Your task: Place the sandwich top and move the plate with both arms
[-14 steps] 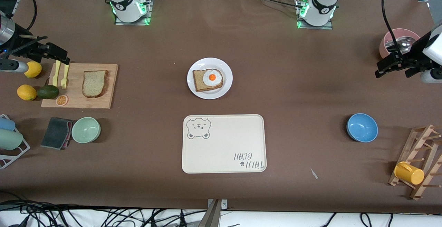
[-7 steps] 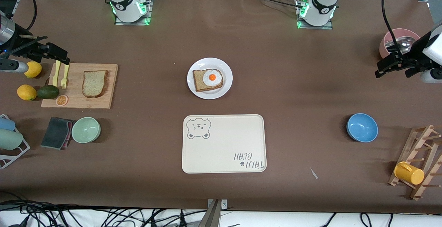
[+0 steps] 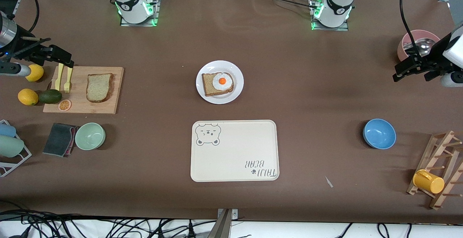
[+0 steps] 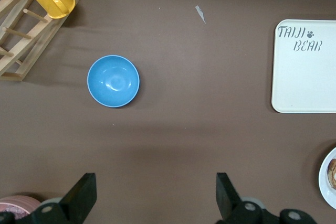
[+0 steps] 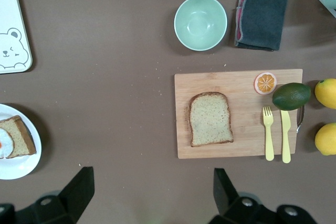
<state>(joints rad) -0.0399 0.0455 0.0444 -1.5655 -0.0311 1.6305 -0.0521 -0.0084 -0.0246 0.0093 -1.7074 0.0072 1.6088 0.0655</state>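
Claws [image 4: 152,198] [image 5: 149,192] wide open, empty

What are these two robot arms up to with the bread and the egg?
Nothing is being handled yet. The right gripper hangs open over the cutting board's edge, where the sandwich top lies untouched. The left gripper hangs open at the left arm's end of the table, by a pink bowl. The plate, carrying bread with a fried egg, sits mid-table, farther from the front camera than the bear tray.

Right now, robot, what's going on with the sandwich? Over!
Left gripper open, right gripper open, both empty, up at table ends. Sandwich top flat on cutting board. Plate untouched, mid-table. Nothing blocking.
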